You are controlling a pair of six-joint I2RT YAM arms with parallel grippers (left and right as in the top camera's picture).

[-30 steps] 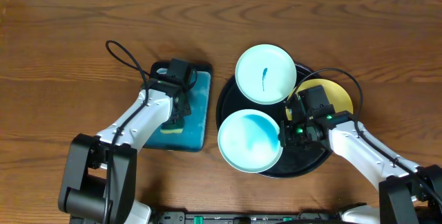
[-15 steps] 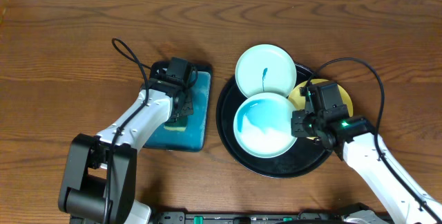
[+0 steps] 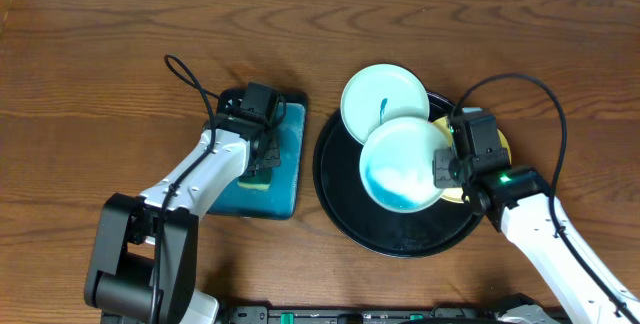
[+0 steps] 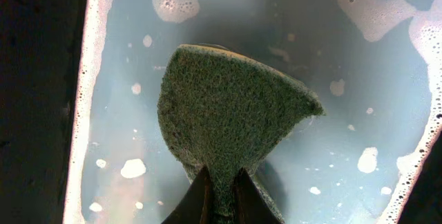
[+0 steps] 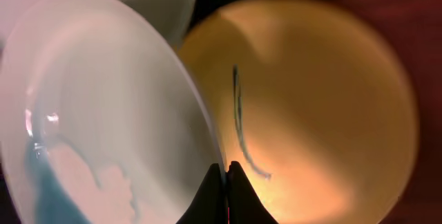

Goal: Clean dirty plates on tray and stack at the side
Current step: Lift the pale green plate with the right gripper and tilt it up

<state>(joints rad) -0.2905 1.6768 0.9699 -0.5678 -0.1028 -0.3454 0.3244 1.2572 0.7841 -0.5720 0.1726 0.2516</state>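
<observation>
My right gripper [image 3: 445, 169] is shut on the rim of a pale mint plate [image 3: 403, 163] with blue soapy liquid in it, held tilted above the round black tray [image 3: 335, 199]; it also shows in the right wrist view [image 5: 103, 106]. A second mint plate [image 3: 384, 102] with a dark stain lies at the tray's back rim. The pale yellow plate [image 5: 311, 106] with a dark squiggle lies under my right gripper [image 5: 226, 172]. My left gripper [image 4: 221, 182] is shut on a green sponge [image 4: 228, 106] over the soapy teal tray [image 3: 287, 179].
The teal tray's foamy water [image 4: 359, 79] has white suds along its black rim. A black cable [image 3: 185, 79] loops behind the left arm, another [image 3: 540, 104] behind the right arm. Brown wooden table [image 3: 90, 94] lies all round.
My right gripper has carried the mint plate up and to the right across the black tray, and tilted it. The left gripper holds the sponge in about the same place.
</observation>
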